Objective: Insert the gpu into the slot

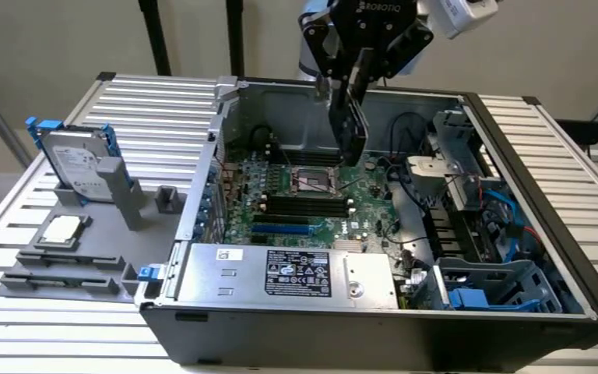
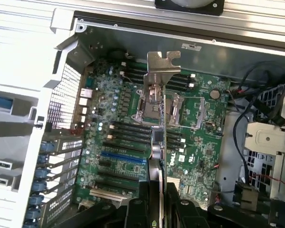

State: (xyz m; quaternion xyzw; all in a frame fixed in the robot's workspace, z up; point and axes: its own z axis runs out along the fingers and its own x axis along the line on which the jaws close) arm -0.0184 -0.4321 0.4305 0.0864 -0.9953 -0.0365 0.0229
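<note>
One claw (image 1: pixel 347 92) marked ROBOTIQ grips the gpu (image 1: pixel 353 139) over the motherboard (image 1: pixel 374 204).

A robotics lab: opened computer case (image 1: pixel 278 343) on a slatted table (image 1: pixel 143 109) (aluminium profiles).

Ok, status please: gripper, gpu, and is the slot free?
Status: gripper shut on gpu, card held on edge above the motherboard. Gpu not yet in slot. Nothing lies on the slot.
</note>
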